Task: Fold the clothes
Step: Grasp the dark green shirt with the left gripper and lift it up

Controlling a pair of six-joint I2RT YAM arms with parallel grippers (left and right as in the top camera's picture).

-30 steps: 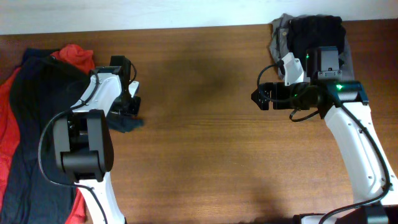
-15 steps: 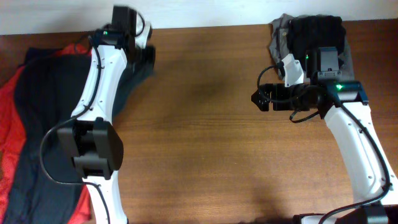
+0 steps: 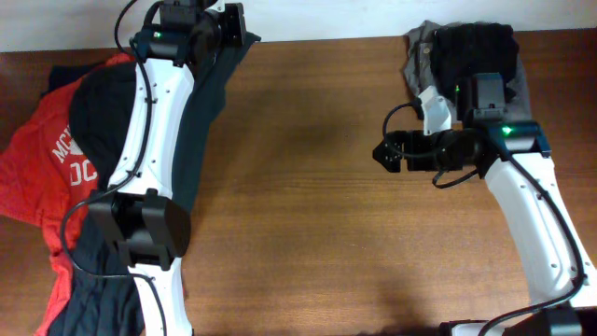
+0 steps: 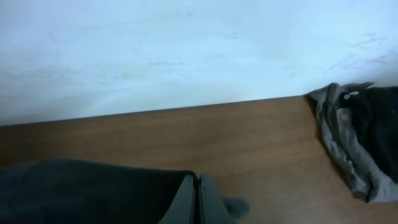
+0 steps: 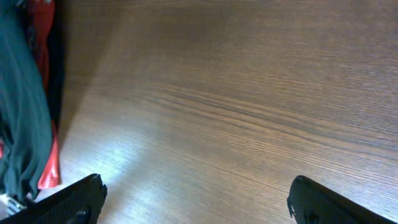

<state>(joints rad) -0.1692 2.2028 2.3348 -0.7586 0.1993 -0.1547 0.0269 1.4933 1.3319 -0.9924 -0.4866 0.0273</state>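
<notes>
Two arms worked over the table (image 3: pixel 308 233), only one busy. The left pincer (image 3: pixel 230 22) was out at the far edge by the wall (image 4: pixel 186 50), jaws pinched flat together on a bit of the blackish-green T-shirt (image 3: pixel 201 103). In the left wrist view the cloth bunched right at the closed tips. The rest of that shirt trailed back along the left side, draped partly over the red T-shirt (image 3: pixel 37 159), not spread flat. The right pincer (image 3: pixel 387 154) hung over bare wood mid-table, jaws wide apart, nothing in them. The grey and black pile (image 3: pixel 466 47) sat in the far right corner, well apart from both.

Step, as I judged it: getting the shirt out of the heap to lay it flat, folding not begun. The next move would call for bringing the held edge onto open wood, and the right pincer taking a second corner so the cloth could be pulled taut.
</notes>
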